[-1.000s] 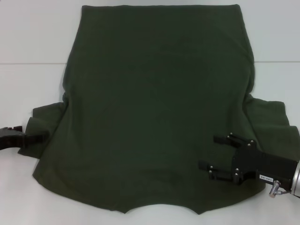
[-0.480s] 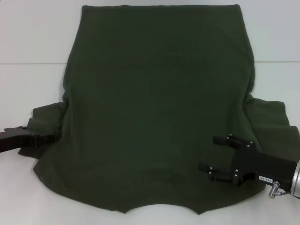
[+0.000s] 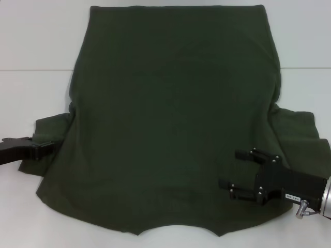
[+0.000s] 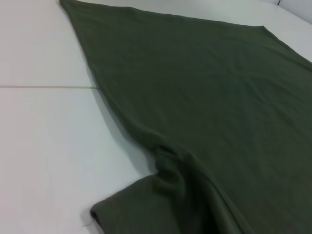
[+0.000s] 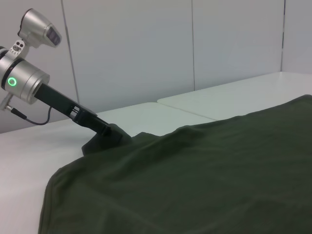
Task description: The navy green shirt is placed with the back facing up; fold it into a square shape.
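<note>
The navy green shirt (image 3: 173, 121) lies spread back-up across the white desk (image 3: 36, 41), collar at the near edge, its front hidden underneath. The left tool (image 3: 45, 148) sits at the bunched left sleeve (image 3: 49, 129), its tips lost against the dark cloth, so I cannot tell whether it grips. The right tool (image 3: 238, 168) rests over the near right shoulder area, fingers spread apart, holding nothing

Shirt (image 3: 170, 119) spread on table (image 3: 36, 46) (grippers flanking).
</note>
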Controlling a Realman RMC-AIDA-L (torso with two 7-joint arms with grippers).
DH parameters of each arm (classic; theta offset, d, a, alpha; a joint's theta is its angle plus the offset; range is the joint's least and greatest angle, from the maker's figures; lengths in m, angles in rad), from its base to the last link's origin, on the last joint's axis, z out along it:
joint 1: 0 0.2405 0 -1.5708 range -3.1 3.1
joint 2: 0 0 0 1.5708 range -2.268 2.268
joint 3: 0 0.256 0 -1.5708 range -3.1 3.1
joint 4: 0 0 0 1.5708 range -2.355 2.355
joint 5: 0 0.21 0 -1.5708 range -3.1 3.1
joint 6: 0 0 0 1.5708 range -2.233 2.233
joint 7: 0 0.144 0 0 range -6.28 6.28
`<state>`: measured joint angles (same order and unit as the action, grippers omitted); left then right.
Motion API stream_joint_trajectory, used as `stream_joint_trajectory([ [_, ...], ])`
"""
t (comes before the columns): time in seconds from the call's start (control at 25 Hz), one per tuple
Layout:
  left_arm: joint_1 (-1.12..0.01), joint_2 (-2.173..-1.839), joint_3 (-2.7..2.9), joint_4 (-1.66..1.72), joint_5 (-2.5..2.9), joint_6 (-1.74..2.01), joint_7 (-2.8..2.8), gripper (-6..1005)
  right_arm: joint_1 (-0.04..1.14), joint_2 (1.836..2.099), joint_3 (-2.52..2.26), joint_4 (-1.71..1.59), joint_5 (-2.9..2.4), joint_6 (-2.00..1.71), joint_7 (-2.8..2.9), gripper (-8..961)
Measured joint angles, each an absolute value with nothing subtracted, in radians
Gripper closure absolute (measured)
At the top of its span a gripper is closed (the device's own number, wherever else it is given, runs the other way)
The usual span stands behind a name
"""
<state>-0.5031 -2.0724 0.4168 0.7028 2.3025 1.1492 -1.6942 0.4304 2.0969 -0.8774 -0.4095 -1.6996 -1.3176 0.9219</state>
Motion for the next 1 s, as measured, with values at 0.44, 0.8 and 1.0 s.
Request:
stream_joint_trajectory([
  [0.44,-0.503,-2.068,0.419,0.704,2.305,1.144,-1.693,845,0.431,2.097,-0.877,-0.410,-1.700,-1.318,0.922,25],
  [0.8,-0.502,-2.068,0.420,0.704,2.307,1.126,-1.689,972,0.432,2.097,-0.879,-0.408,-1.700,-1.318,0.922,25],
  [1.0,-0.495,-2.065,0.412,0.738,2.307,1.126,-1.696,982,0.433,2.097,-0.879,-0.408,-1.700,-1.318,0.922,25],
])
